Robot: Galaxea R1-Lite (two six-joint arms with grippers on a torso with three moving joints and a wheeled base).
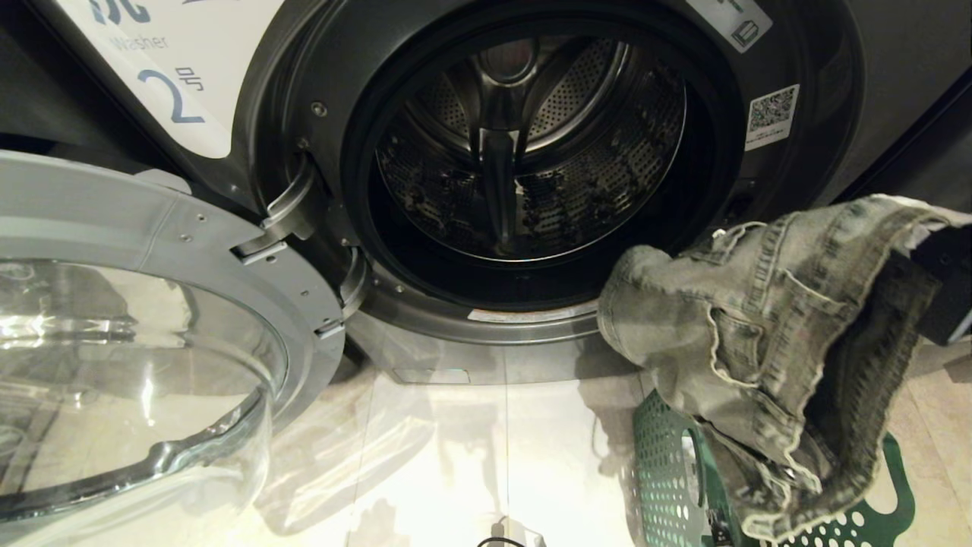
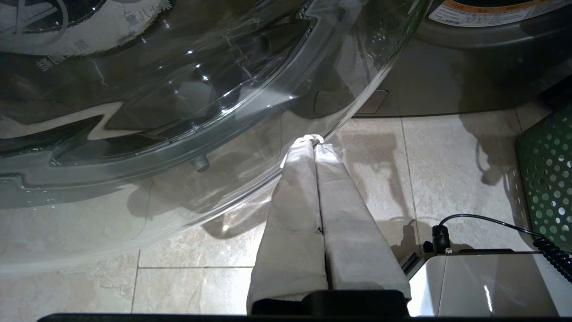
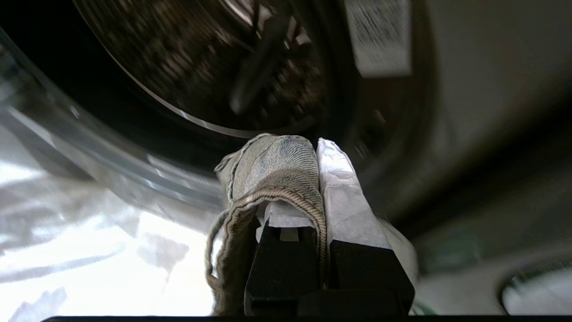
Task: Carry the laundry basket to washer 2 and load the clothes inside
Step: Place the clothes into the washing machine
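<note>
Right hand (image 3: 315, 147) pinching grey denim shorts (image 1: 767, 342), dangling above the green laundry basket (image 1: 668, 471) on the floor, just right of washer 2's (image 1: 524, 152) gaping drum. Door (image 1: 152, 304) swung left. Left hand (image 2: 315, 143) parked low, fingers pressed together.

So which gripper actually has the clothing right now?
The right gripper, shut on the grey denim garment beside the drum opening. The left gripper is shut on nothing, low by the glass door.
</note>
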